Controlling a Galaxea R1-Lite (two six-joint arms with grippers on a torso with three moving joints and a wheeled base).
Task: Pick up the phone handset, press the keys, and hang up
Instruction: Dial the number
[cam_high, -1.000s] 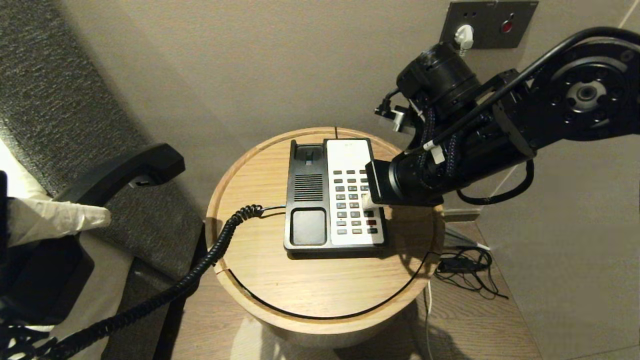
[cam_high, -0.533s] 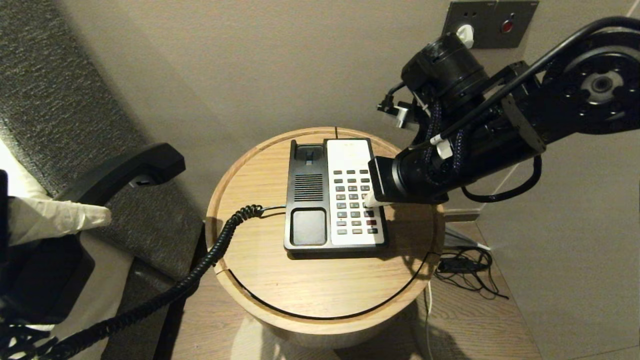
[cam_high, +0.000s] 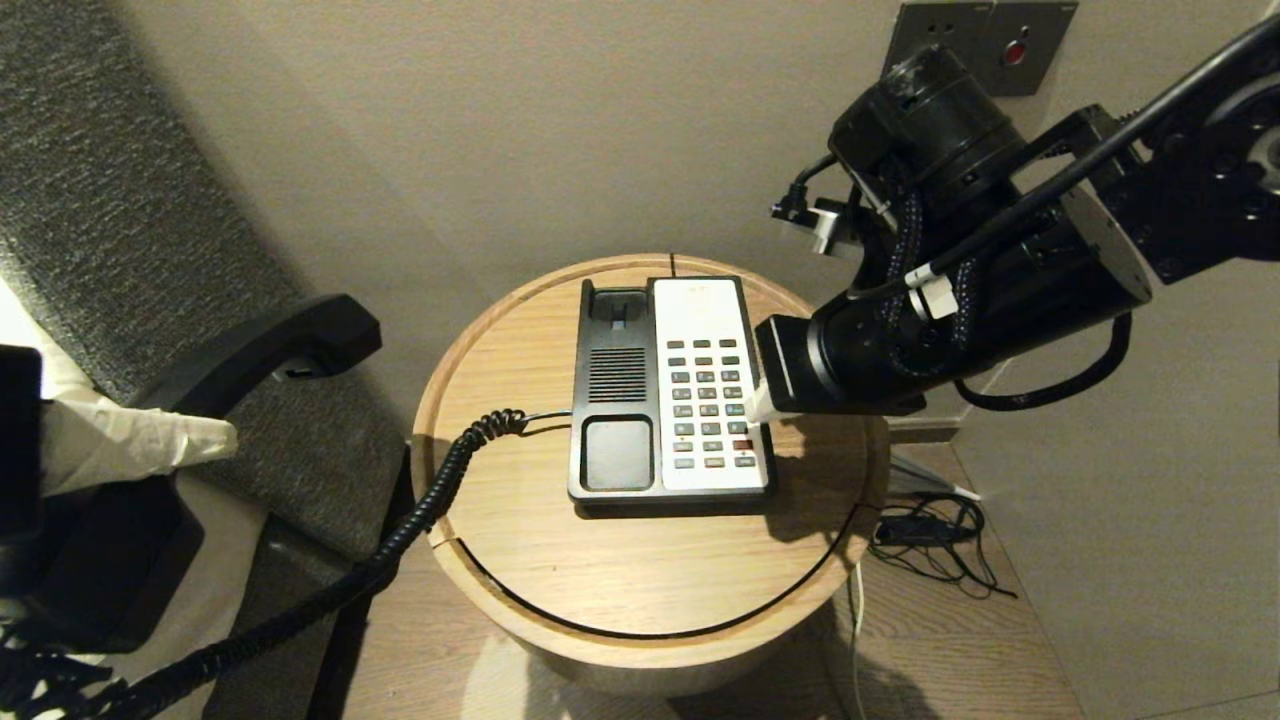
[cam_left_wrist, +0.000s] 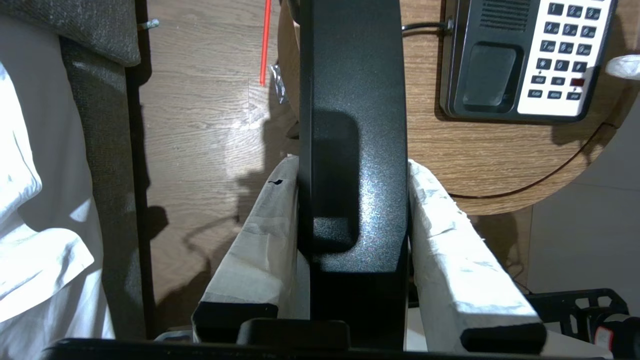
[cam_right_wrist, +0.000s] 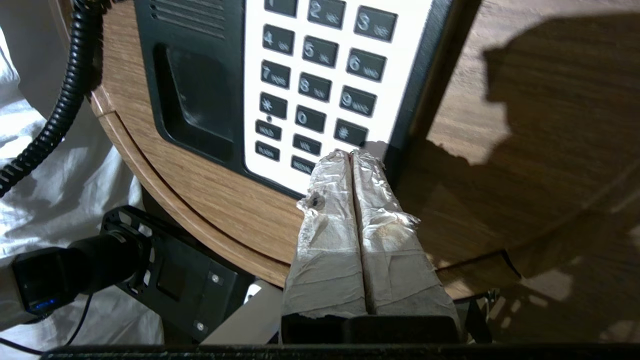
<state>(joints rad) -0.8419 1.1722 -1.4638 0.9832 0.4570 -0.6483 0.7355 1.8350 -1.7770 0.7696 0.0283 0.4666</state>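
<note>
My left gripper (cam_high: 215, 437) (cam_left_wrist: 352, 162) is shut on the black phone handset (cam_high: 262, 352) (cam_left_wrist: 370, 100) and holds it in the air to the left of the table. Its white-wrapped fingers (cam_left_wrist: 450, 235) press both sides of the handset's middle. The black-and-white phone base (cam_high: 618, 400) (cam_right_wrist: 195, 95) lies on the round wooden table (cam_high: 640, 585), with its cradle empty. My right gripper (cam_high: 757, 410) (cam_right_wrist: 352, 152) is shut. Its tips are over the lower right corner of the keys (cam_high: 708, 400) (cam_right_wrist: 320, 80), just below the # key; whether they touch I cannot tell.
A black coiled cord (cam_high: 440, 480) runs from the base off the table's left edge down to the handset. A grey upholstered headboard (cam_high: 120, 200) and white bedding (cam_left_wrist: 30, 200) are at the left. A wall socket panel (cam_high: 975, 40) and loose floor cables (cam_high: 930, 540) are at the right.
My right arm has lifted and drawn back to the right, and its shut tips have slid from the keypad's right column toward the base's right edge. The left gripper with the handset has barely shifted.
</note>
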